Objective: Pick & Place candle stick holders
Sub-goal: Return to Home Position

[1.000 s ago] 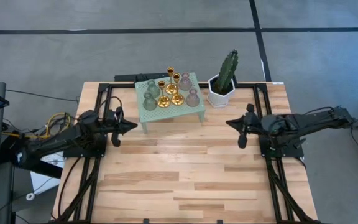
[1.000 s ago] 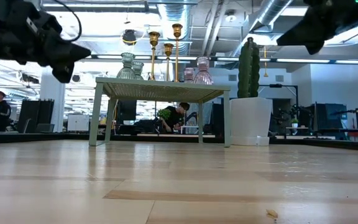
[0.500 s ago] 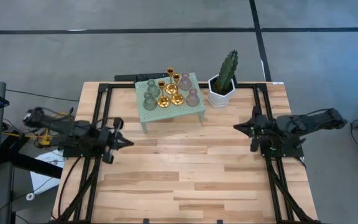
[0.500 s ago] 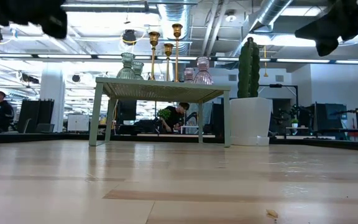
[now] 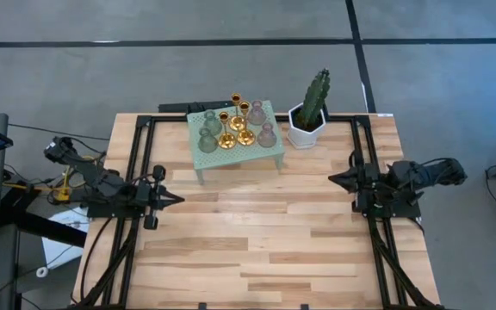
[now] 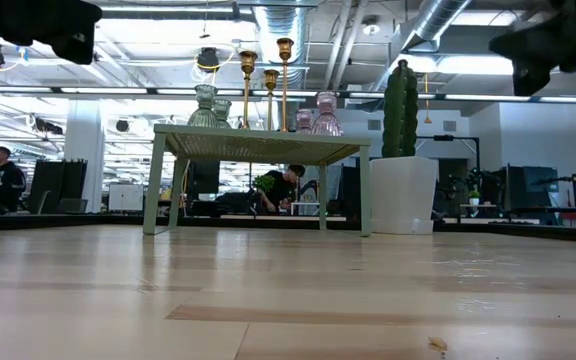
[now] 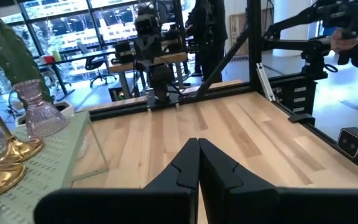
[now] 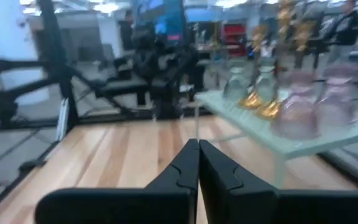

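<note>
L gripper [image 5: 171, 199] over table [image 5: 257, 245] left side, fingers pressed together, nothing held. All 7 candle stick holders [image 5: 227, 139] stand on green shelf [image 5: 257, 152], back centre, cactus pot [image 5: 303, 131] just beside. R gripper [image 5: 334, 179] right side, fingers together, empty.

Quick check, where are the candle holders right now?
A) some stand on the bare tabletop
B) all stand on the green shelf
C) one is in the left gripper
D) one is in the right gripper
B: the high view shows the holders grouped on the shelf, while the left gripper and right gripper are shut on nothing at the table's sides.
</note>
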